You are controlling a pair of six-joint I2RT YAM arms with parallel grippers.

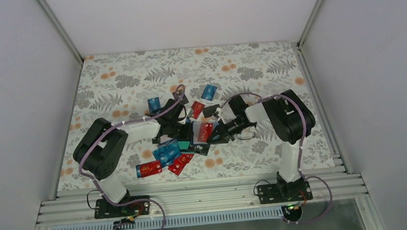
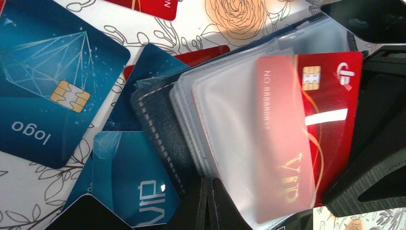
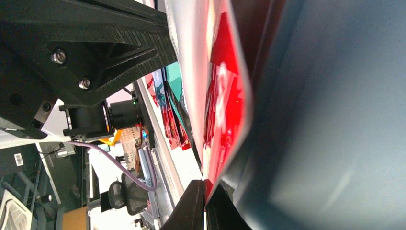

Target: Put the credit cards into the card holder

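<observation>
Red plastic shows through a clear sleeve: a red VIP card (image 2: 330, 110) sits partway inside one of the transparent pockets (image 2: 225, 139) of the card holder (image 2: 158, 129), with its chip end outside the pocket. The navy holder lies open near the middle of the floral tablecloth (image 1: 130, 82), between the two arms.

The left gripper (image 2: 210, 206) reaches in from the left, its fingers pressed together on the edge of the holder. The right gripper (image 3: 205, 201) comes in from the right, its fingers pinching the edge of the red VIP card.

Loose credit cards (image 1: 166, 152) lie scattered around the holder. A blue "logo" card (image 2: 52, 91) and a blue VIP card (image 2: 129, 187) lie just beside it on the near-left side, some overlapping, and part of a black card (image 2: 88, 215) shows next to them. Three red cards (image 1: 149, 168) lie nearer the table's front edge. On the far side are two blue cards (image 1: 208, 91) and another red one (image 1: 197, 109).
</observation>
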